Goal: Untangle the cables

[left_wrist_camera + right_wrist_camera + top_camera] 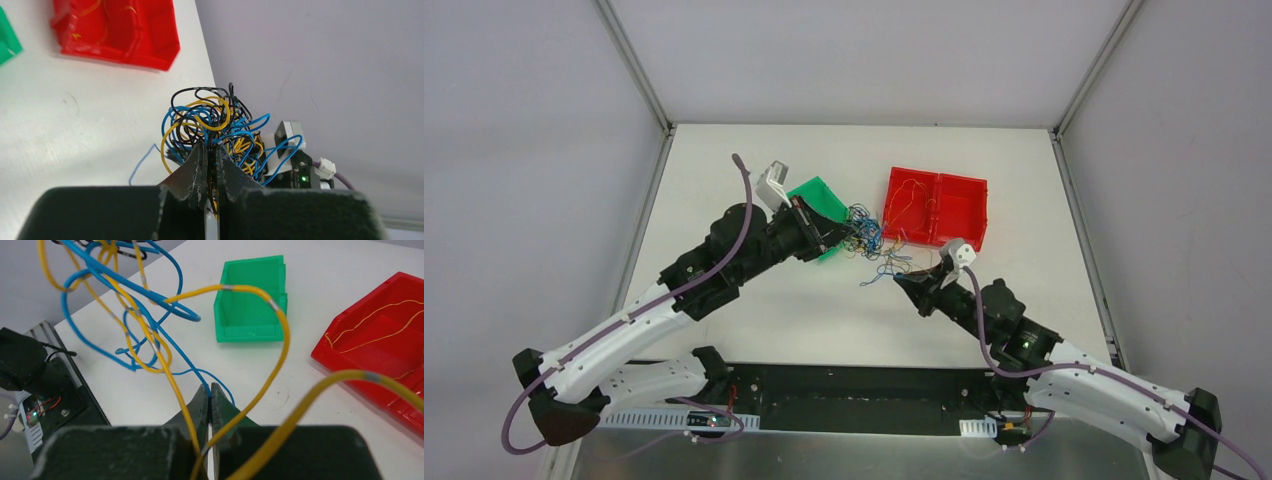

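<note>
A tangled ball of thin orange-yellow, blue and black cables (864,235) hangs between the arms near the table's middle. My left gripper (844,240) is shut on the ball; in the left wrist view the knot (210,125) bulges just past its tips (211,150). My right gripper (902,280) is shut on a blue strand and yellow strands (150,340) that run from its tips (210,390) up toward the ball. Loose strands (889,270) trail between the two grippers.
A red two-compartment bin (936,207) holding a few orange-yellow strands (370,332) stands right of the ball. A green bin (819,205) lies beside the left gripper and also shows in the right wrist view (250,302). White tabletop (824,310) lies in front.
</note>
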`<state>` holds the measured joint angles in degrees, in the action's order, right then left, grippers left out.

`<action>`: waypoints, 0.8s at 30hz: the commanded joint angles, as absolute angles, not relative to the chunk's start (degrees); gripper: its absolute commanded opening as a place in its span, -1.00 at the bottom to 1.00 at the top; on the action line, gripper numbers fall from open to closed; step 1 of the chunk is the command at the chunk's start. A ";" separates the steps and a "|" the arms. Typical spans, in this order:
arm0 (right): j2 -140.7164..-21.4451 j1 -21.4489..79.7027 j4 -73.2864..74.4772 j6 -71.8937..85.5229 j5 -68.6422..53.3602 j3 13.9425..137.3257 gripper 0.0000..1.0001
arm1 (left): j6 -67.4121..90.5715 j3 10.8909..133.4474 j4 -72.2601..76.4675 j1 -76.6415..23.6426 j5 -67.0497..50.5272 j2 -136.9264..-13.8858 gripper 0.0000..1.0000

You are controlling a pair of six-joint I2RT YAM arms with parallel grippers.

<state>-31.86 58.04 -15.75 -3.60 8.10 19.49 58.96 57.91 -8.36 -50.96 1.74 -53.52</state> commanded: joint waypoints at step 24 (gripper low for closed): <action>0.62 54.39 3.59 16.81 75.05 19.93 -1.00 | 45.24 33.77 -6.48 -50.88 83.15 -28.91 -1.00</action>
